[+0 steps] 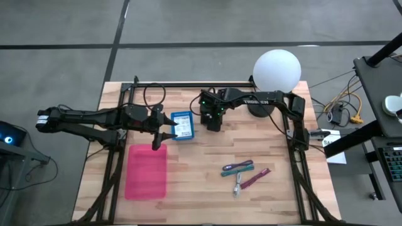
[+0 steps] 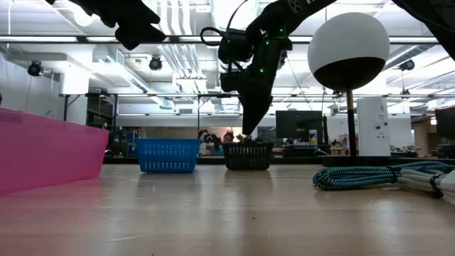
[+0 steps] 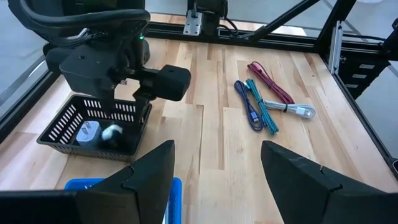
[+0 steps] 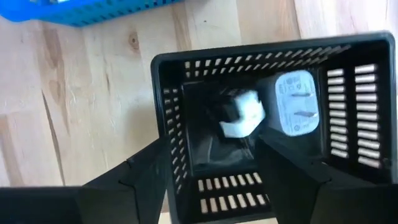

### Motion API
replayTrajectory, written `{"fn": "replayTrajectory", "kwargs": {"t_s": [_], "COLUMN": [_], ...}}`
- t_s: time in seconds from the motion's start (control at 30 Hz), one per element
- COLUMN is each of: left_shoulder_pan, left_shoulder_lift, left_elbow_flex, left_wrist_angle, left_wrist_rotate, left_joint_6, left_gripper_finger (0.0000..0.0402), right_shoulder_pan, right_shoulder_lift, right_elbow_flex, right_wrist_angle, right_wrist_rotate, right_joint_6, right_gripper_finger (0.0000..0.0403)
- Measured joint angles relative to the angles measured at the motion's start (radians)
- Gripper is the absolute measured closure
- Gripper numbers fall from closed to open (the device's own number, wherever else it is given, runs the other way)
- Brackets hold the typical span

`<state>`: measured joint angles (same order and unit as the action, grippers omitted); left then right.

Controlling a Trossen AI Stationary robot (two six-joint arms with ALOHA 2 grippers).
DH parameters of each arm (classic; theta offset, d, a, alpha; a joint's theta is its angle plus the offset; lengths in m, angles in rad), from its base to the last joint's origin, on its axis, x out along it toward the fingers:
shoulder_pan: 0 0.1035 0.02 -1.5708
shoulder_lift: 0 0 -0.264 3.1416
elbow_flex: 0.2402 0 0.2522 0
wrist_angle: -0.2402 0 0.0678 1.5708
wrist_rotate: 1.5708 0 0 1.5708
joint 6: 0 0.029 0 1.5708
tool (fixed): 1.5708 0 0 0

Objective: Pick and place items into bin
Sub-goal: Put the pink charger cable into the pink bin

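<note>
Wood table [image 1: 207,188] — right hand [image 4: 208,180] above black bin [image 4: 348,99].

A large open lab or workshop hall: exposed ceiling ducts [image 2: 178,57], monitors [image 2: 298,124] on benches, concrete floor [image 1: 56,56].

Bare wood lay open lower-center; pink bin [image 1: 146,171] blocked lower left, cables [image 1: 245,172] lower right, right gripper [image 1: 214,122] hung over black basket [image 3: 96,127] upper center.
</note>
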<state>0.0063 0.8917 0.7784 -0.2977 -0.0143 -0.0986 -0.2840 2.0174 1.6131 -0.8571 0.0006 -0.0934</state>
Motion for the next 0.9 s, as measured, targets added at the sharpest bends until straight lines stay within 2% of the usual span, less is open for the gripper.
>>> {"fn": "replayTrajectory", "kwargs": {"t_s": [0.2, 0.4, 0.7, 0.9], "left_shoulder_pan": [0.0, 0.0, 0.0, 0.0], "left_shoulder_lift": [0.0, 0.0, 0.0, 0.0], "left_elbow_flex": [0.0, 0.0, 0.0, 0.0], "left_wrist_angle": [0.0, 0.0, -0.002, -0.005], "left_wrist_rotate": [0.0, 0.0, 0.0, 0.0], "left_joint_6": [0.0, 0.0, 0.0, 0.0], "left_gripper_finger": [0.0178, 0.0178, 0.0178, 0.0178], "right_shoulder_pan": [0.002, 0.053, 0.24, 0.401], "right_shoulder_lift": [-0.03, -0.113, -0.272, -0.316], "right_elbow_flex": [0.019, 0.036, 0.036, 0.036], "right_wrist_angle": [-0.026, -0.029, -0.092, -0.275], "right_wrist_rotate": [-0.007, -0.082, -0.034, -0.025], "right_joint_6": [0.178, 0.24, 0.335, 0.43], "right_gripper_finger": [0.0184, 0.0184, 0.0184, 0.0184]}}
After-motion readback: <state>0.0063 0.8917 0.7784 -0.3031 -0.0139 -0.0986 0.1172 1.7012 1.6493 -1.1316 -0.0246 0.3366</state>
